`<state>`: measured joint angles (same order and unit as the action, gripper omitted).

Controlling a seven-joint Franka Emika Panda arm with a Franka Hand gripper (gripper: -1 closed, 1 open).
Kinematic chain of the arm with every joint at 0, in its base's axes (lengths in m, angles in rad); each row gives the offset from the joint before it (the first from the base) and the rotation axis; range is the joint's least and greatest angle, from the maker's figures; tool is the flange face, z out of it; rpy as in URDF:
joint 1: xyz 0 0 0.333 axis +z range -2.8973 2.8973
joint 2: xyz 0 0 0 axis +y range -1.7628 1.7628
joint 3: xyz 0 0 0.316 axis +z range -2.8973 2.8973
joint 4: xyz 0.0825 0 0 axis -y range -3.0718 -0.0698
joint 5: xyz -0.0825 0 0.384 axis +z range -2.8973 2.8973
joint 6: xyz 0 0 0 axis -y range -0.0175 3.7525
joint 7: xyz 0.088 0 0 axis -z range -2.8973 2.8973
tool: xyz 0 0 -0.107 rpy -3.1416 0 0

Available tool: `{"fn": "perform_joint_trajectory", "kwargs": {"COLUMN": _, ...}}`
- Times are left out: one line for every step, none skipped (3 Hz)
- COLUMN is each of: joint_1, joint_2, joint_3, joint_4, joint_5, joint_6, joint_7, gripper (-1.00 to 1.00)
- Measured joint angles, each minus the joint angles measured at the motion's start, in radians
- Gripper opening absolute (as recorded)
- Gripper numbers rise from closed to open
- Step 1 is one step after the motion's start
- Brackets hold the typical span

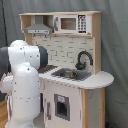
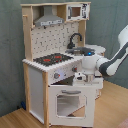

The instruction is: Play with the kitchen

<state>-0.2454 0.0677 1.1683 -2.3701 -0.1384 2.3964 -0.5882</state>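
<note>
The kitchen (image 1: 75, 55) (image 2: 50, 75) is white and light wood and shows in both exterior views. It has a black-red hob (image 2: 52, 59), a black faucet (image 1: 84, 59) (image 2: 75, 40) over the sink (image 1: 72, 75), a hood (image 2: 50, 20) and a small microwave (image 1: 72, 23). Its windowed oven door (image 2: 70, 104) is swung open. In the second exterior view my gripper (image 2: 79, 76) points down at the kitchen's front, just under the knobs (image 2: 59, 75) and at the door's upper edge. In the first exterior view the white arm (image 1: 25, 75) hides the gripper and part of the hob.
A grey curtain (image 2: 10, 50) hangs behind the kitchen. The wooden floor (image 2: 112, 112) lies in front of it. In the first exterior view the arm's base (image 1: 22, 110) stands close to the kitchen's left side.
</note>
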Motion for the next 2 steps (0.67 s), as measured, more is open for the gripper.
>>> {"fn": "perform_joint_trajectory", "kwargs": {"joint_1": 0.0, "joint_2": 0.007, "joint_3": 0.042, "joint_4": -0.035, "joint_5": 0.001, "joint_6": 0.056, "joint_7": 0.076, "gripper": -1.0}}
{"fn": "perform_joint_trajectory", "kwargs": {"joint_1": 0.0, "joint_2": 0.008, "joint_3": 0.088, "joint_4": -0.036, "joint_5": 0.001, "joint_6": 0.075, "joint_7": 0.173, "gripper": -1.0}}
